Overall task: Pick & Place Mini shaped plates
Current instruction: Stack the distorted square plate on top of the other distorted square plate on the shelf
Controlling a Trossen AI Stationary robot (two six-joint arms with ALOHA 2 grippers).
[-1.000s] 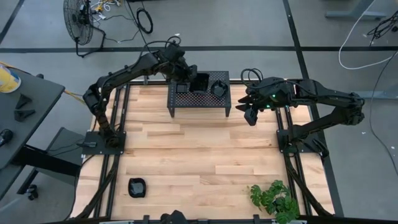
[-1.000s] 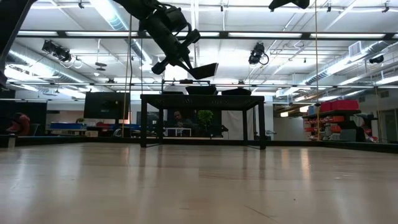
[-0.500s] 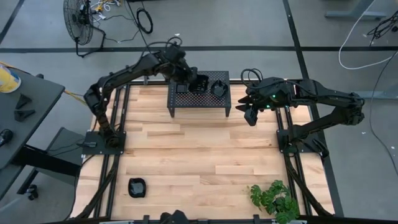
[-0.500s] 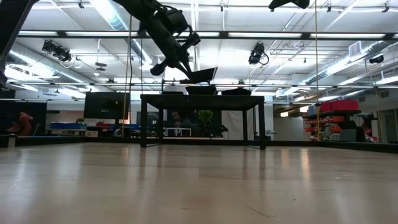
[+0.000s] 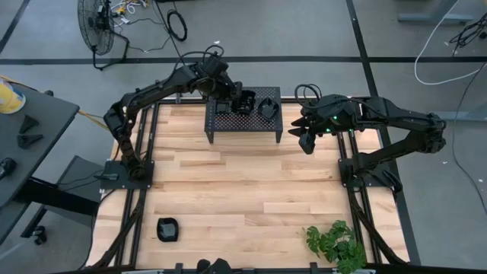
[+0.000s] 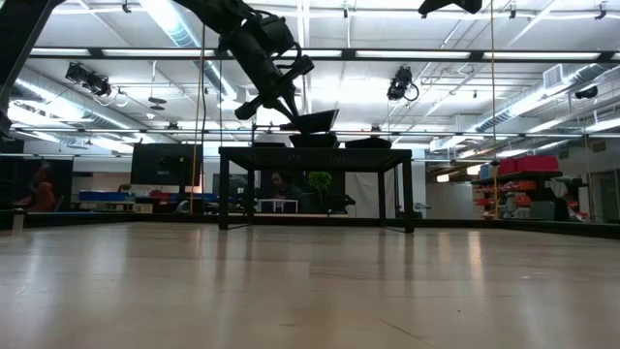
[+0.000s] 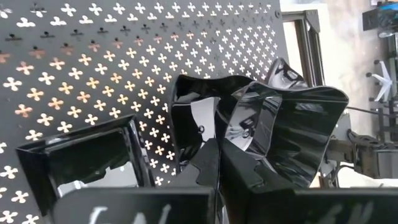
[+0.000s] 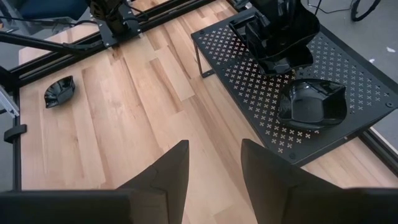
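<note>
A black perforated stand (image 5: 243, 122) sits at the table's far middle. On it lie a square mini plate (image 7: 87, 155), a wavy-edged one (image 8: 311, 102) and a third (image 7: 193, 112). My left gripper (image 5: 230, 97) is over the stand, shut on a glossy wavy-edged plate (image 7: 292, 124) that hangs just above the third one (image 6: 315, 141). My right gripper (image 5: 304, 142) hangs open above the table, right of the stand, with nothing between its fingers (image 8: 168, 174). One more plate (image 5: 167, 228) lies on the wood near the front left. My left gripper pinches the held plate's raised rim (image 7: 231, 138) between its two fingers, one on the hollow side and one on the outside. The fingers slant down from the table's far left. The plate (image 6: 312, 119) is tilted and, in the low view, clear of the stand's top.
A potted plant (image 5: 335, 243) stands at the table's front right. Bare wood (image 5: 243, 190) stretches between the stand and the front edge. The arms' black frames (image 5: 137, 175) run along both sides of the table.
The held plate has tipped closer to level and sunk a little toward the stand's top, with my left gripper still shut on it. My right gripper has kept still.
</note>
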